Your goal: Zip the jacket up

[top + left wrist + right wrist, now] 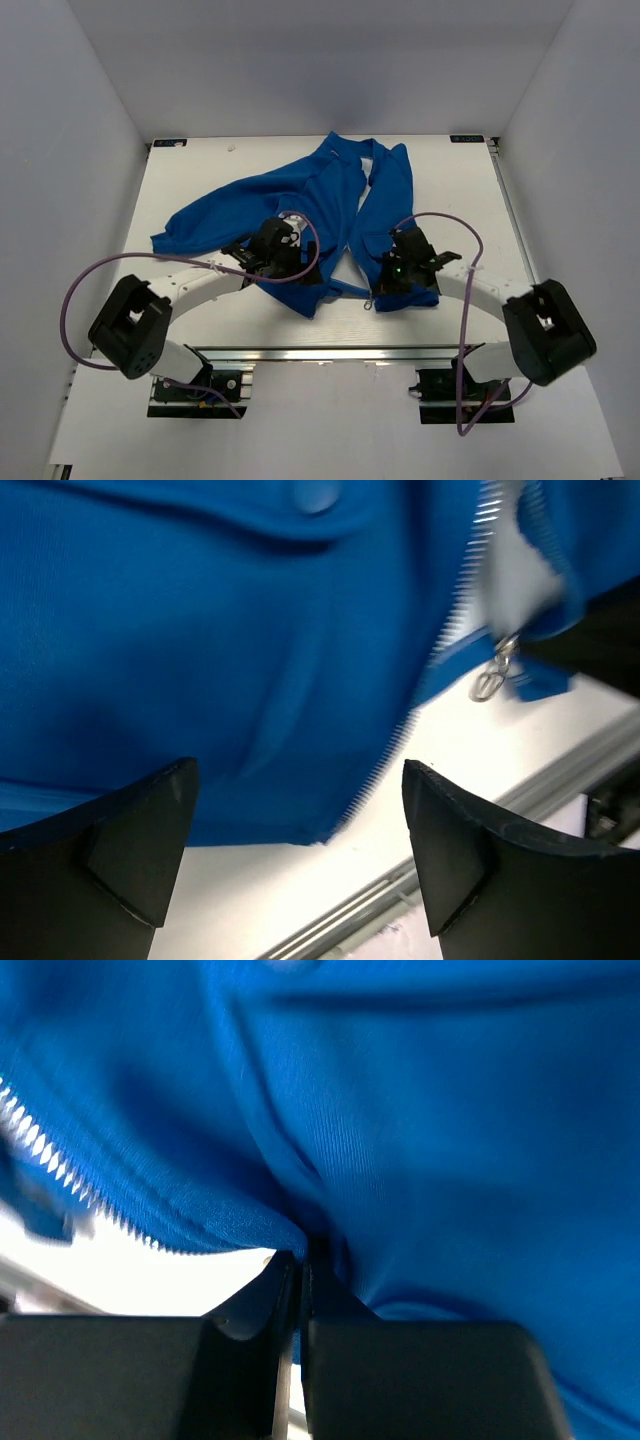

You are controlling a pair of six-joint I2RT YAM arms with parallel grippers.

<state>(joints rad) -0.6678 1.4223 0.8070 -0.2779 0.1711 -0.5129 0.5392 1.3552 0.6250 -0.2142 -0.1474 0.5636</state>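
The bright blue jacket [320, 200] lies open on the white table, collar at the far side, its two front halves spread apart toward me. My left gripper [283, 262] is open over the lower hem of the left half; in the left wrist view [298, 840] the blue fabric [200, 630] and silver zipper teeth [385, 760] lie between and beyond the fingers, and the zipper pull [492, 675] hangs at the upper right. My right gripper [392, 272] is shut on a fold of the right half's fabric [420, 1110], jaws pressed together [300, 1265], with zipper teeth [60, 1175] at the left.
The white table [200, 320] has a metal rail [330, 353] along its near edge where both arm bases are mounted. Purple cables [70, 310] loop beside each arm. White walls enclose the table on three sides.
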